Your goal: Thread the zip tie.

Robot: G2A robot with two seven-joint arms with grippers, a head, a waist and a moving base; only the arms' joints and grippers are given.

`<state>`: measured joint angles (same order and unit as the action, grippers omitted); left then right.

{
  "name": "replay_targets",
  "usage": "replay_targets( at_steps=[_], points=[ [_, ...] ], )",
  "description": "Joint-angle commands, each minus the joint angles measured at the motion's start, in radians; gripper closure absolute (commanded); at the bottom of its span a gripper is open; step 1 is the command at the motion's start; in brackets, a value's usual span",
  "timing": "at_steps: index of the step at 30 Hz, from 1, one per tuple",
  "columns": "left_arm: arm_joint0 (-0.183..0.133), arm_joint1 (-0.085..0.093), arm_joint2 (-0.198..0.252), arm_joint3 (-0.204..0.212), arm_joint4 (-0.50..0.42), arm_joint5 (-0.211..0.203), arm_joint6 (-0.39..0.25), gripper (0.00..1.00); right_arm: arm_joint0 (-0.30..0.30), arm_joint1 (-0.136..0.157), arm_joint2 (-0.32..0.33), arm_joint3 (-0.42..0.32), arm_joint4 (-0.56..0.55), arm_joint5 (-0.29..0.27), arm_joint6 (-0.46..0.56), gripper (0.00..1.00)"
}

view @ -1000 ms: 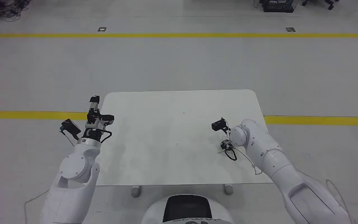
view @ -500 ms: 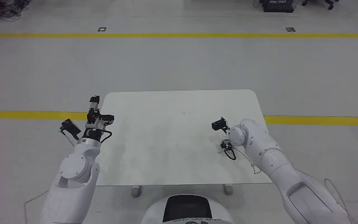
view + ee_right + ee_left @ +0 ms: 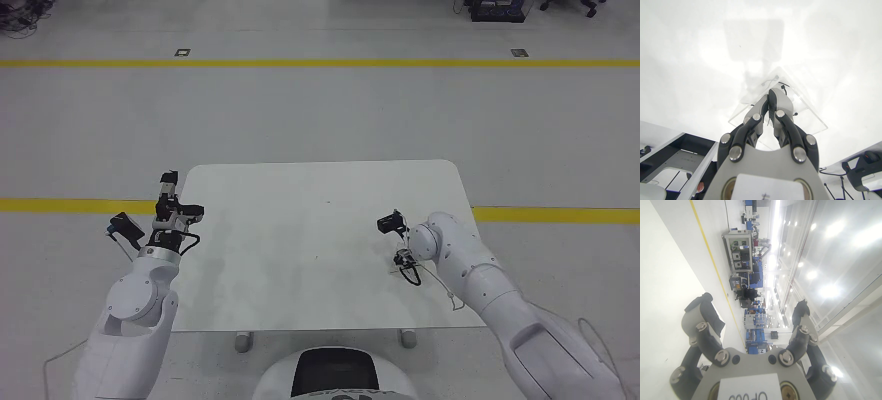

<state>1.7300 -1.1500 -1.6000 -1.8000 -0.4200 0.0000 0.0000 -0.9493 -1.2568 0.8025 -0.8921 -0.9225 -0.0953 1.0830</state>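
**A:** Where is the right tool (image 3: 769, 94)?

**B:** It's right above the clear plate (image 3: 808, 119), which lies flat on the tabletop (image 3: 696, 72). Its tips point down at the plate. I can't tell whether they touch it.

**A:** And its grip?

**B:** The fingers (image 3: 780, 102) are pressed together, pinching a thin black zip tie (image 3: 769, 119). A short length of the strap shows in the slit between them.

**A:** Anything else on the plate?

**B:** A white zip tie (image 3: 770, 81) lies on it just past the tips. A black head (image 3: 783, 87) sits beside the tips, its curved tail running behind one finger. A second black head (image 3: 796, 114) lies nearer the plate's edge. I can't tell whether either belongs to the pinched strap.

**A:** The left tool?

**B:** The left tool (image 3: 180, 197) is well apart from the plate, at the tabletop's opposite edge. Its fingers (image 3: 702, 313) are spread wide with nothing between them.
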Motion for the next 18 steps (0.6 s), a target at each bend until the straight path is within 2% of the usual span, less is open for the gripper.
replay_targets(
  at_steps=[1,8,14,18],
  points=[
    [0.000,0.000,0.000,0.000,0.000,0.000,0.000,0.00,0.000,0.001,0.004,-0.002,-0.001,0.002,0.000,1.00],
    [0.000,0.000,0.000,0.000,0.000,0.000,0.000,0.00,-0.027,0.022,0.048,-0.066,-0.018,0.010,0.005,1.00],
    [0.000,0.000,0.000,0.000,0.000,0.000,0.000,0.00,-0.102,0.066,0.144,-0.202,-0.027,-0.014,0.024,1.00],
    [0.000,0.000,0.000,0.000,0.000,0.000,0.000,0.00,-0.172,0.097,0.225,-0.306,-0.010,-0.057,0.033,1.00]
  ],
)
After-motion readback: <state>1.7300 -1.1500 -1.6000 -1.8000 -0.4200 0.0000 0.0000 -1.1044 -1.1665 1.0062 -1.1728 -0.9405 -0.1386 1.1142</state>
